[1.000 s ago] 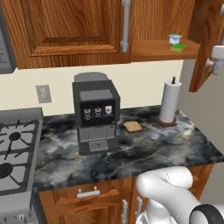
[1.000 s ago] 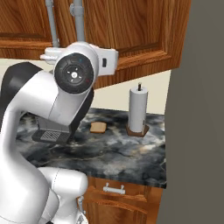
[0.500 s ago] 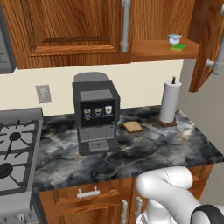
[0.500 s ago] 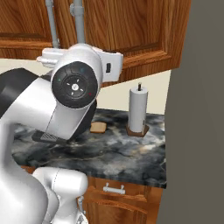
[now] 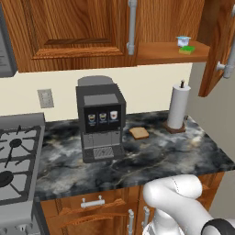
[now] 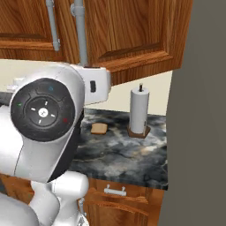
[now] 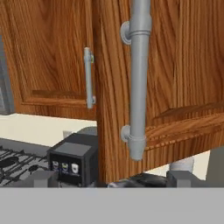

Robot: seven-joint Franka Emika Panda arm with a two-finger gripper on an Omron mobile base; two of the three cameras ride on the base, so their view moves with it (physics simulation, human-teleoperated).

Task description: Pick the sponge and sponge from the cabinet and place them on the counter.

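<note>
From the left, a sponge [image 5: 187,49] lay on the open cabinet [image 5: 170,51] shelf beside a cup [image 5: 183,41]; the second sponge couldn't be made out. From the right, the arm [image 6: 46,132] hid much counter [image 6: 128,154]. The hand camera faced a door handle [image 7: 138,78], the tool [image 7: 113,178] spread apart.

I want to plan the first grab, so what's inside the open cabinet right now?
On the cabinet shelf, near its right end, sit a green sponge and a white-and-blue cup just behind it. A second sponge is not visible; the shelf's left part is hidden behind the closed door.
</note>
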